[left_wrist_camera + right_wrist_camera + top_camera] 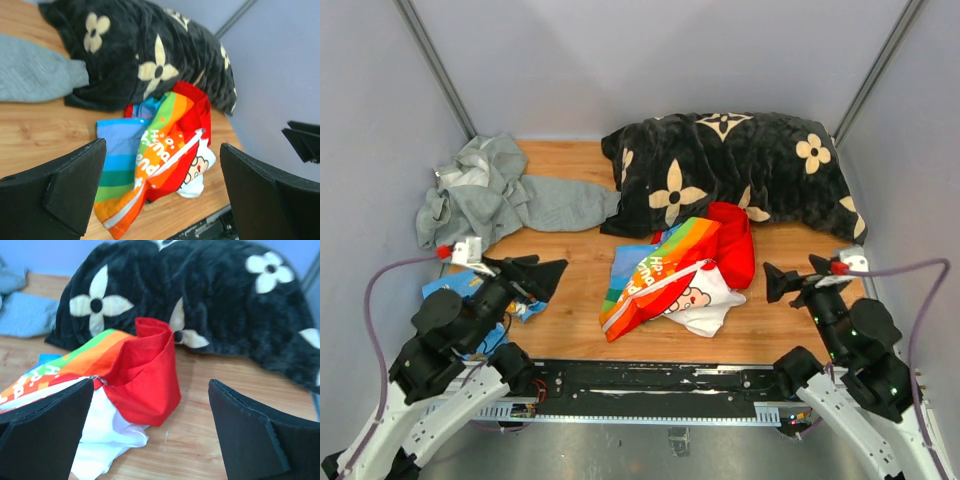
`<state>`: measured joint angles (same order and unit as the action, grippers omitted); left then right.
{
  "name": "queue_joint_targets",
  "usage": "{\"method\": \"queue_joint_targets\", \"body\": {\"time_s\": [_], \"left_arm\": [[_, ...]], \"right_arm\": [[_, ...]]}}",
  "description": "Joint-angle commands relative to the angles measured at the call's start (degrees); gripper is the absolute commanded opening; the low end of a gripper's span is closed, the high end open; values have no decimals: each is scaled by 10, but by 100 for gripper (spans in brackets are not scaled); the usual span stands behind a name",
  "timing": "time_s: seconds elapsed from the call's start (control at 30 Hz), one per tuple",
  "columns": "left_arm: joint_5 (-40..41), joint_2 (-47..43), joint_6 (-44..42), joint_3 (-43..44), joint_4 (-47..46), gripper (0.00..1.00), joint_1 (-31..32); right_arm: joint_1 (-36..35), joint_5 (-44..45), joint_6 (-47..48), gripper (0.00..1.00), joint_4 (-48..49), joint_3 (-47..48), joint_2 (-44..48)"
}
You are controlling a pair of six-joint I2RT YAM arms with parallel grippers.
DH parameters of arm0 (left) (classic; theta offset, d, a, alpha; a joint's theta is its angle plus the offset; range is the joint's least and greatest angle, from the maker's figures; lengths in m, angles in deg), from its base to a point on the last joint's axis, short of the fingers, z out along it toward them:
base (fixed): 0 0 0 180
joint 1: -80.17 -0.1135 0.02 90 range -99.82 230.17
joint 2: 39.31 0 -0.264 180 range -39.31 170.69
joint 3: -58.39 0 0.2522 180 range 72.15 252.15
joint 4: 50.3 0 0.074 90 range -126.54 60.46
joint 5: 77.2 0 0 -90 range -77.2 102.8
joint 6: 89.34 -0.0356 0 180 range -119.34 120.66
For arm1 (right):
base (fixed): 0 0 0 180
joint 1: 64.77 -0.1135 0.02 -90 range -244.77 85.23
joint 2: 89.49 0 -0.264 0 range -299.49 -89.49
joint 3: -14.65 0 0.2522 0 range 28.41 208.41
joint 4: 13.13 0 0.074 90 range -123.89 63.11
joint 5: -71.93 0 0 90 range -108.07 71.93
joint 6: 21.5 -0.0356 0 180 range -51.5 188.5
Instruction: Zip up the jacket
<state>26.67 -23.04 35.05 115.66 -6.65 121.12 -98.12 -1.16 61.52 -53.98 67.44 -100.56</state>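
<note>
**Jacket bunched mid-tabletop, both hands wide**

Wooden tabletop (575,300) is sitting inside plain grey walls (620,60). Jacket (675,270) is lying crumpled at the centre, closer to the near edge, showing smooth red and rainbow fabric with white lining. Fluffy black blanket (730,160) is filling the far right corner, just beside the jacket. Soft grey sweatshirt (490,195) is slumping at the far left corner. Bare wood is showing left of the jacket. Left hand (162,150) and right hand (151,385) are hovering wide open, holding nothing.

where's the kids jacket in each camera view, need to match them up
Top external: the jacket lies crumpled just right of mid-frame.
Left wrist: jacket at centre, low, seen between the open jaws.
Right wrist: jacket left of centre, its red fold standing up.
Shared landmark: the black flower-print blanket behind it in every view.
</note>
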Motion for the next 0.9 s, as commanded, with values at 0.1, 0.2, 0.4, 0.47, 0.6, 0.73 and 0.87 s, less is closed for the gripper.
{"method": "queue_joint_targets", "body": {"time_s": [0.1,0.2,0.4,0.47,0.6,0.73,0.87], "left_arm": [[111,-119,-31,-27,42,99,-3],[124,-159,-35,-55,27,99,-3],[138,-149,-45,-62,31,99,-3],[141,-155,-46,-65,31,99,-4],[145,-161,-43,-67,33,99,-5],[140,-161,-43,-70,32,99,-6],[136,-161,-45,-71,28,99,-6]], "right_arm": [[6,153,-34,98,-77,24,80],[7,113,-19,98,-76,33,94],[7,77,-4,98,-73,30,111],[9,65,0,98,-73,31,111],[11,58,4,98,-71,32,111],[14,53,10,99,-65,32,111],[20,44,13,99,-61,31,110]]}}
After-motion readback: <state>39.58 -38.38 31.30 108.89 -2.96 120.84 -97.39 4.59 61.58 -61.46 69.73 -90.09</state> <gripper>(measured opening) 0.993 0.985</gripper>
